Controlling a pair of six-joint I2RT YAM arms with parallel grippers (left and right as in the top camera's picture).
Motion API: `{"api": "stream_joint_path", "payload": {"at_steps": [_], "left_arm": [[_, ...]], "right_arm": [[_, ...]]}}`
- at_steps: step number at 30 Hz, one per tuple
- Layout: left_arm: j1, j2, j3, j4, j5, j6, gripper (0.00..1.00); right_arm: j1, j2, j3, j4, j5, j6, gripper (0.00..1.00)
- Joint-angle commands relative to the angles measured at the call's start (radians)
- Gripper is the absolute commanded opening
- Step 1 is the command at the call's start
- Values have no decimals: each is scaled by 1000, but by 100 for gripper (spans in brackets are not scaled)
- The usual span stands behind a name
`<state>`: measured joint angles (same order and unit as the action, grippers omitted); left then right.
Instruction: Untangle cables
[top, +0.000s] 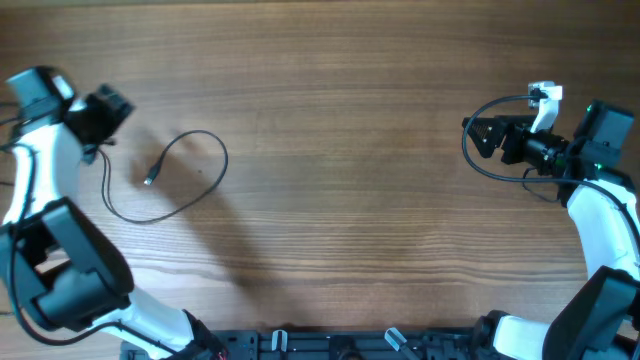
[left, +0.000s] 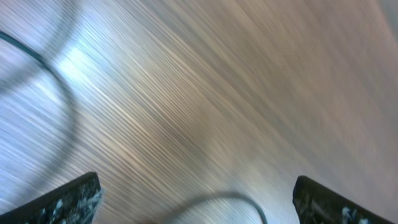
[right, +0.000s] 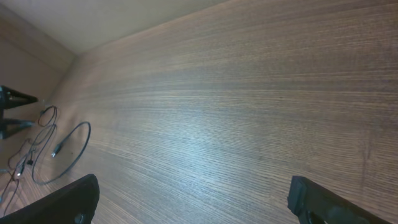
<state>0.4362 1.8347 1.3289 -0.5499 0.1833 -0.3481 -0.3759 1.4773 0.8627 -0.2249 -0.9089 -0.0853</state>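
Note:
A thin black cable (top: 205, 180) lies in a loose loop on the wooden table at the left, and its connector end (top: 150, 178) points to the lower left. My left gripper (top: 105, 112) is up and to the left of the loop, open and empty. Its blurred wrist view shows open fingers (left: 196, 202) well above the table, with a stretch of the cable (left: 239, 200) curving between them and another stretch (left: 43, 62) at the upper left. My right gripper (top: 478, 136) hovers at the far right, open and empty (right: 193, 199). It sees the cable (right: 65, 152) far off.
A black wire loop (top: 468, 155) and a white clip (top: 545, 95) hang by the right arm's wrist. The left arm's base (top: 234, 345) stands at the lower left. The table's far edge meets a wall (right: 93, 18) in the right wrist view.

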Motion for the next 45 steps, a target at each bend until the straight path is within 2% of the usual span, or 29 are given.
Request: {"api": "stream_joint_path", "payload": {"at_steps": [1,5,9,11,14,18,22,25,27,30,34,40,45], "left_arm": [[-151,-2,-1,-90,43,115,100],[-328,-2,-2,-211,55,324,100],[-468,-1,-21,-277,50,344,100],[-478,-1,-65,-277,21,340,94],[-478,-1,-126,-274,-5,340,85],[-478,-1,-167,-251,-127,341,91],[-477,-1,-222,-190,-133,341,91],[-477,-1,-264,-144,-145,341,82],[-477,-1,-270,-143,-181,341,69],[-477,-1,-270,-142,-205,341,63],[-477,-1,-271,-154,-273,341,51],[-413,-1,-288,-145,-290,341,47],[-265,-1,-354,-92,-290,332,43]], "right_arm": [[5,10,6,-2,-16,-19,100],[5,10,6,-1,-15,-20,100],[5,10,6,-1,-12,-20,100],[5,10,6,-1,-12,-20,100],[5,10,6,0,-12,-20,100],[5,10,6,0,-12,-20,100],[5,10,6,0,-12,-19,100],[5,10,6,-1,-12,-19,100],[5,10,6,-1,-12,-16,100],[5,10,6,-5,-12,-17,100],[5,10,6,-6,-12,-17,100],[5,10,6,-5,-12,-17,100],[5,10,6,-5,-11,-17,100]]}}
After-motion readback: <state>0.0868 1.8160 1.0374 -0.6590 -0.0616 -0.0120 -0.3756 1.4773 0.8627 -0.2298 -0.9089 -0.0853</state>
